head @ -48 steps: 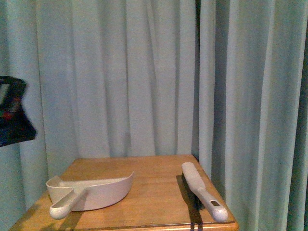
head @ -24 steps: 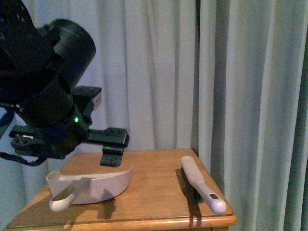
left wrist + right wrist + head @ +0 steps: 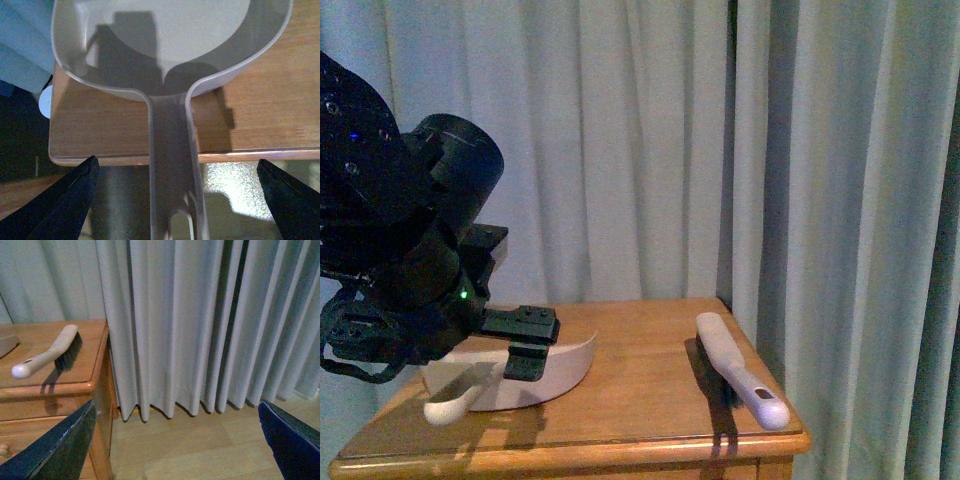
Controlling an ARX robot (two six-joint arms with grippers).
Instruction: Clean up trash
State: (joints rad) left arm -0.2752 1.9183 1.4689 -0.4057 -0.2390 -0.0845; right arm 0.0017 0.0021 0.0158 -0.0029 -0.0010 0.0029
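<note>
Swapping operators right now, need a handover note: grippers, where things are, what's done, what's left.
Left gripper: open, fingers either side of the dustpan handle, not closed on it.
Right gripper: open, holding nothing, off to the side of the table, with the brush in its view.
Dustpan lies on the left part of the table, brush on the right part.
Trash: not seen in any view. A small white spot past the table edge is too unclear to call.
Done: nothing picked up.
Left: grip dustpan and brush, find the trash, sweep it in.
</note>
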